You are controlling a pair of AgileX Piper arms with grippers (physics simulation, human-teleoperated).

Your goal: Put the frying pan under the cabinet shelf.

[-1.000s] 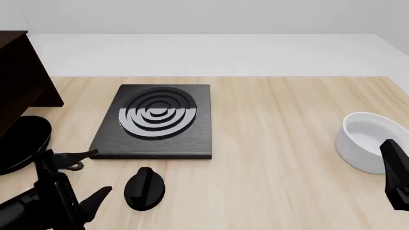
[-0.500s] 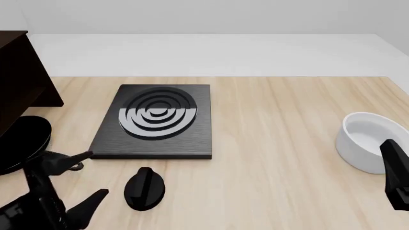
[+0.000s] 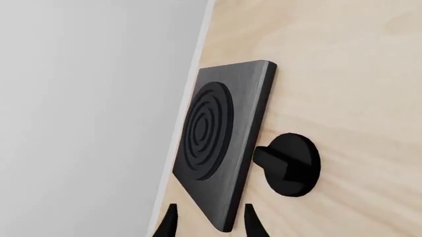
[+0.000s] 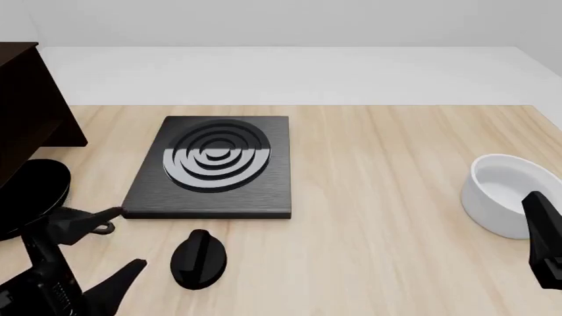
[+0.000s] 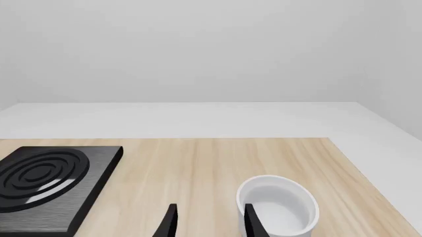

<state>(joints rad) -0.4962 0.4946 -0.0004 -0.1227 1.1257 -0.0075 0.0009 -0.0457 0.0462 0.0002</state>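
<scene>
The frying pan (image 4: pixel 35 194) lies at the table's left edge, just in front of the dark cabinet shelf (image 4: pixel 31 108), and the picture's edge cuts it off. Its handle loop (image 4: pixel 104 228) pokes out beside my left gripper's upper finger (image 4: pixel 83 222). The left gripper (image 4: pixel 107 249) is open and holds nothing. In the left wrist view this gripper (image 3: pixel 209 226) points over the hotplate's corner, with neither pan nor cabinet in sight. My right gripper (image 5: pixel 209 223) is open and empty, low at the right near the white bowl.
A square black hotplate (image 4: pixel 212 164) with concentric rings sits left of the table's middle. A small black oval knob (image 4: pixel 199 259) lies in front of it, right of my left gripper. A white bowl (image 4: pixel 505 194) stands near the right edge, beside the right arm (image 4: pixel 544 243).
My left gripper has drawn back a little toward the near left corner, still open. The pan, the knob and the right arm have not moved.
</scene>
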